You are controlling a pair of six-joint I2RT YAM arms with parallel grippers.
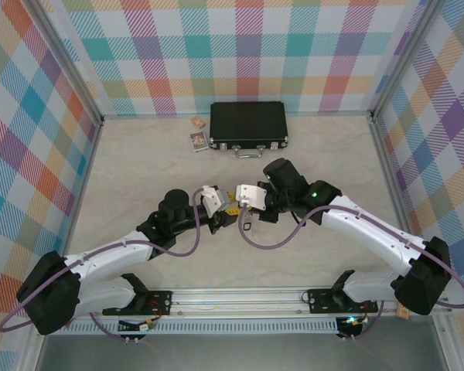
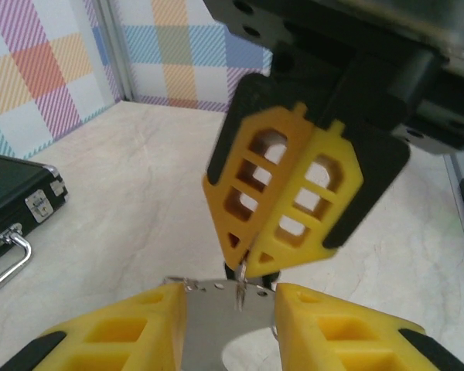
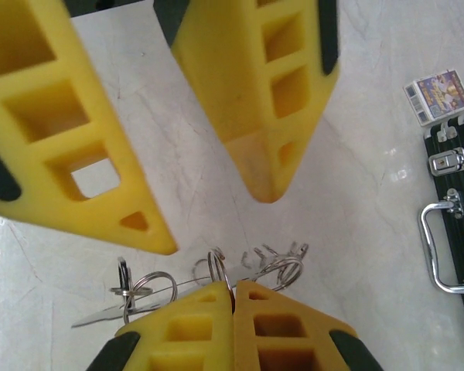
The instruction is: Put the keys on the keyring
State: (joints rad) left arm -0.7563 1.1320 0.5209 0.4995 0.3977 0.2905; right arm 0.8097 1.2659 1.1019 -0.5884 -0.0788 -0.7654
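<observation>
Left tool is part open around the keyring; right tool, pressed together, pinches a wire loop on its rim.

keyring: grey metal hoop, small wire loops along rim, held by right gripper tips | wire loop: tiny, metal, pinched in right gripper tips, touching hoop rim

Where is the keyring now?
At the table's middle: in the left wrist view the keyring sits between the left claw's fingers, the right claw's shut tip close by.
</observation>
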